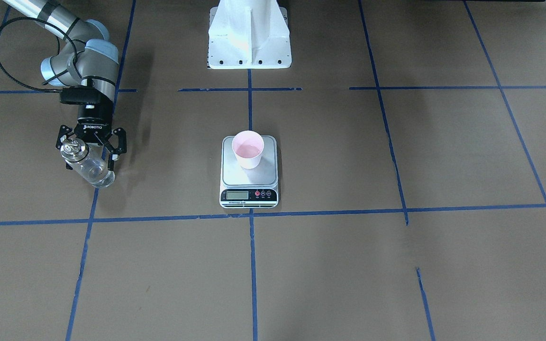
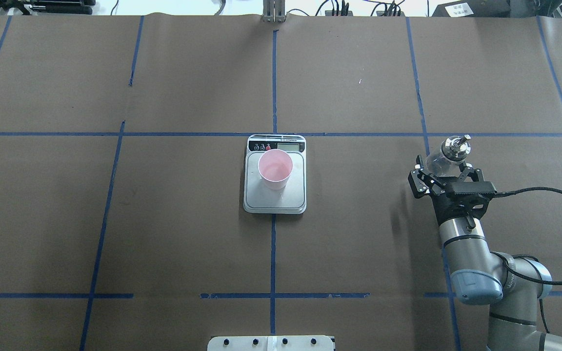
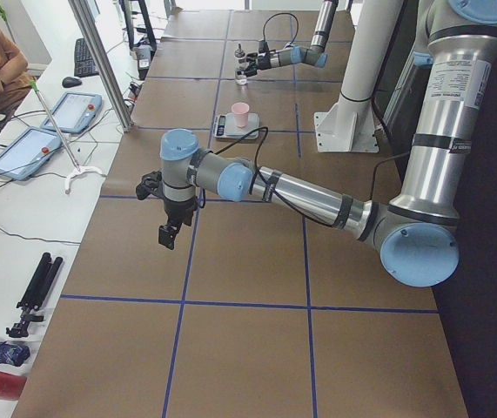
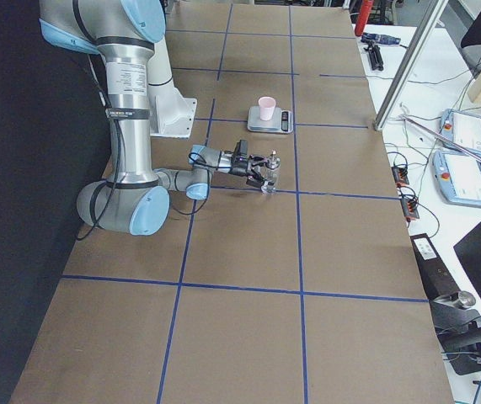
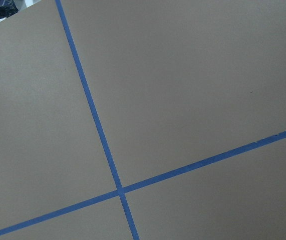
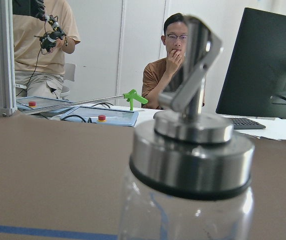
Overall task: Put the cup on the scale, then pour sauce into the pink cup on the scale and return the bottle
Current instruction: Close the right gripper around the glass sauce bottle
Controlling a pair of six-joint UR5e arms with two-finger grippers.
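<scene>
I see the cup [image 1: 248,149] standing on the scale [image 1: 249,189] and it looks poured; my right end effector [image 1: 86,154] is closing around the bottle [image 1: 92,170] well aside, so I judge gripping it comes next

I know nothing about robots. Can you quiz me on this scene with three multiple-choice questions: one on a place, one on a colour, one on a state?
1. Where is the cup? A. on the scale B. on a keyboard C. on a chair
2. What colour are the tape lines? A. red B. blue C. yellow
3. How is the bottle? A. lying on its side B. upright between the right pincer's fingers C. upside down
Answers: 1 A, it stands on the steel platform; 2 B, every line shows blue; 3 B, its cap points up with a finger on each side.
</scene>
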